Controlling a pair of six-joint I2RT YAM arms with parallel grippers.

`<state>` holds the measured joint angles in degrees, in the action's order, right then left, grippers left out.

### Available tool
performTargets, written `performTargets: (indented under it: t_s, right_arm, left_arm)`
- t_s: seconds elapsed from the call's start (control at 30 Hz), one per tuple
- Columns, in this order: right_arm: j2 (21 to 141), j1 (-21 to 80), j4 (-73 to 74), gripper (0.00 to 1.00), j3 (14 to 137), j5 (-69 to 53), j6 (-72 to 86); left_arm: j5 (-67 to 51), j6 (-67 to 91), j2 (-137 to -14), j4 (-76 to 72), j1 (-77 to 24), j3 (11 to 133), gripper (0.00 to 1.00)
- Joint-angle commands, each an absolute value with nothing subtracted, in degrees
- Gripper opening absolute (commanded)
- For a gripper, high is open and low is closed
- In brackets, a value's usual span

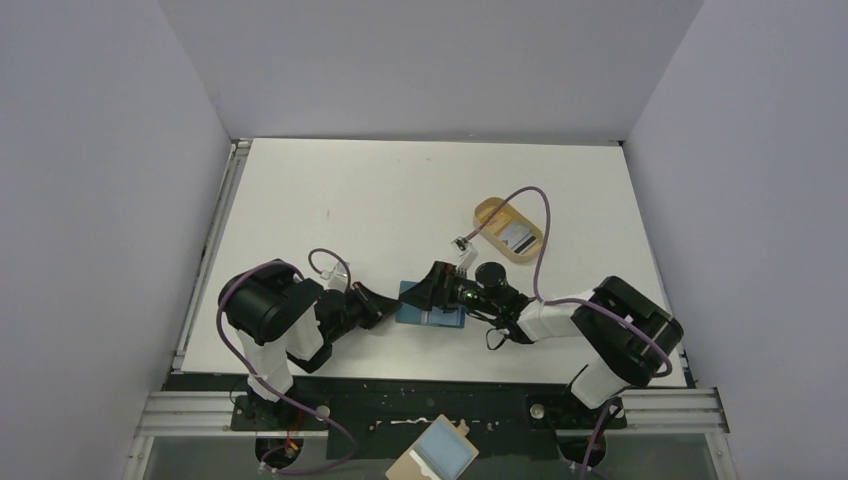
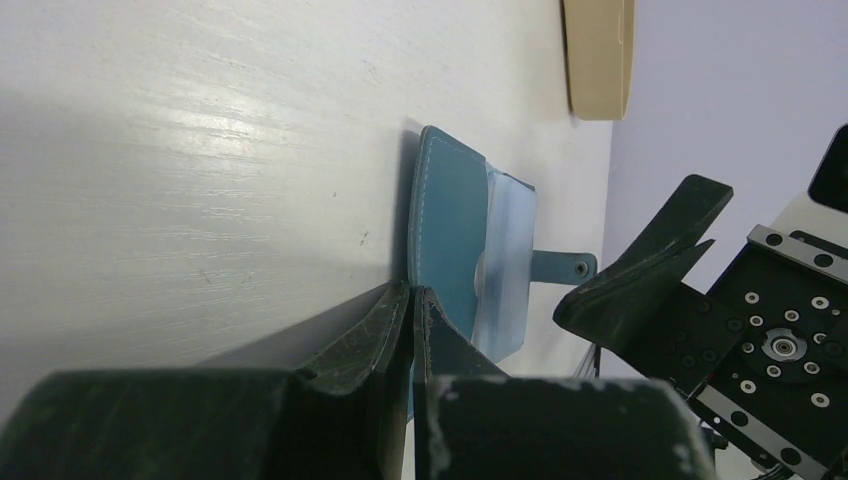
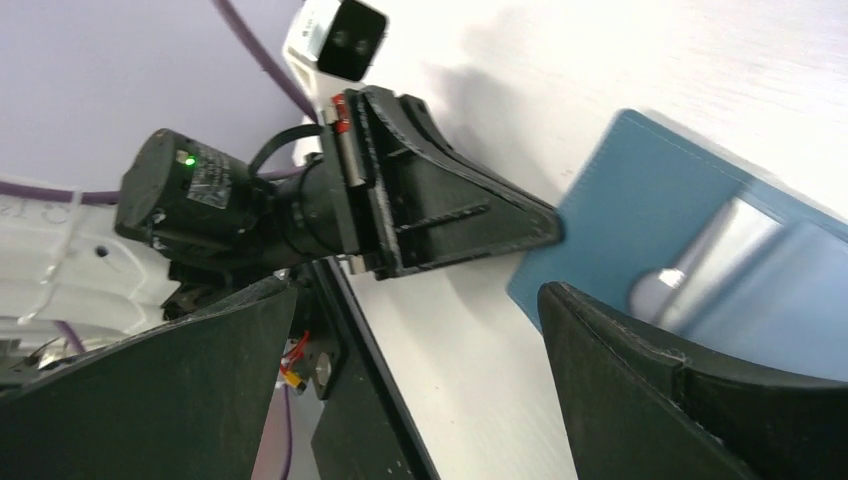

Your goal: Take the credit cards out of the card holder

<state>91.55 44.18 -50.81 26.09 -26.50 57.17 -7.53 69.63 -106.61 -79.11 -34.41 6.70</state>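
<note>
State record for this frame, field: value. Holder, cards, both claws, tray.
card holder: open, lying flat, inside facing up
left claw: shut, tips against the holder's left edge
right claw: open, over the holder, holding nothing
tray: beyond the holder, to the right, apart from it
card: dark-striped, lying in the tray
left in holder: cannot tell

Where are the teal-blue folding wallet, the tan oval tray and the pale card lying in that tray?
teal-blue folding wallet [image 2: 450, 230]: left wrist view, on its darker teal panel.
tan oval tray [image 1: 490, 213]: top view, on its bare far end.
pale card with dark stripe [image 1: 517, 238]: top view, on its middle.
</note>
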Motion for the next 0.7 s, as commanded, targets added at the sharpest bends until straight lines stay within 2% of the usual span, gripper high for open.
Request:
performTargets:
  t_s: [0.0,0.1,0.2,0.5,0.67]
  right_arm:
    - [84.5,43.1,-40.6,0.99,25.9,-17.8,51.5]
    - [83.3,42.8,-33.9,1.00,27.4,-15.3,49.2]
    - [85.4,42.5,-33.4,1.00,28.4,-15.0,48.8]
    - [93.1,42.5,-43.9,1.00,29.3,-17.3,51.4]
    - [93.4,42.5,-46.1,1.00,28.7,-17.0,51.9]
  left_arm:
    - [-6.9,68.2,-106.1,-80.2,-34.4,6.7,0.00]
    - [-7.1,68.2,-106.6,-80.2,-34.4,7.0,0.00]
    - [-7.2,68.4,-106.9,-80.2,-34.5,7.2,0.00]
    - [-12.8,67.5,-97.4,-80.2,-34.3,9.2,0.00]
    - [-14.5,68.5,-94.3,-80.1,-34.2,10.0,0.00]
